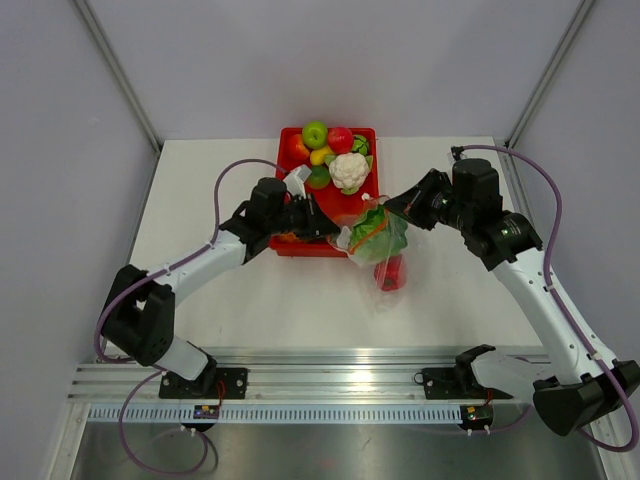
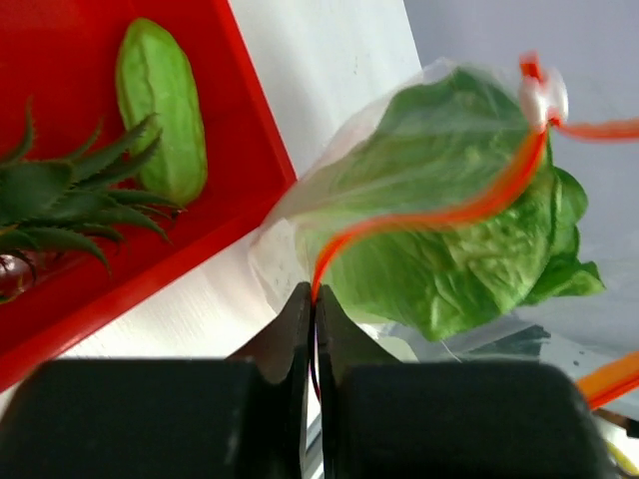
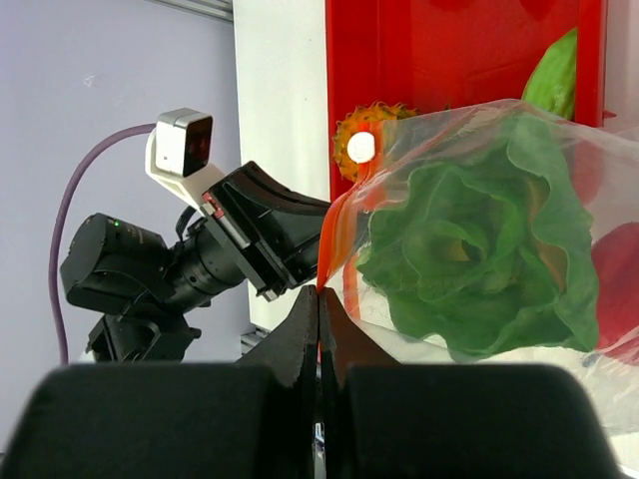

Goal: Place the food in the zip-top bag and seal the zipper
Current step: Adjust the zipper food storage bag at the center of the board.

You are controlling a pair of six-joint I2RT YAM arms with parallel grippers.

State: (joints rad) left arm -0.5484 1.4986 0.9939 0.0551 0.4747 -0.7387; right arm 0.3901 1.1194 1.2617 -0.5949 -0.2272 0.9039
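**Top external view: both claws pinch the zipper, lettuce and bell pepper in the bag**

Your zip-top bag (image 1: 381, 250) sits just off the red tray's (image 1: 283, 150) near right corner, held between the two claws over the table (image 1: 250, 300). The leafy lettuce (image 1: 376, 233) fills the bag's upper part. The red bell pepper (image 1: 393, 272) lies in its lower end, farther from the tray. You cannot tell whether that end touches the table.

Your left claw (image 2: 313, 294) reaches in across the tray's left edge. Its fingers are pressed together on one end of the orange-red zipper (image 2: 439, 215), which curves across the lettuce. Your right claw (image 3: 319, 291) comes from the side away from the tray, and its fingers are likewise pressed together on the zipper strip. A white slider (image 3: 359, 148) sits on the strip at the end toward the tray.

The green cucumber piece (image 2: 162, 105) lies inside the tray, beside the pineapple (image 2: 70, 190) leaves. The white cauliflower (image 1: 349, 170) sits in the tray's right half, near the far end.
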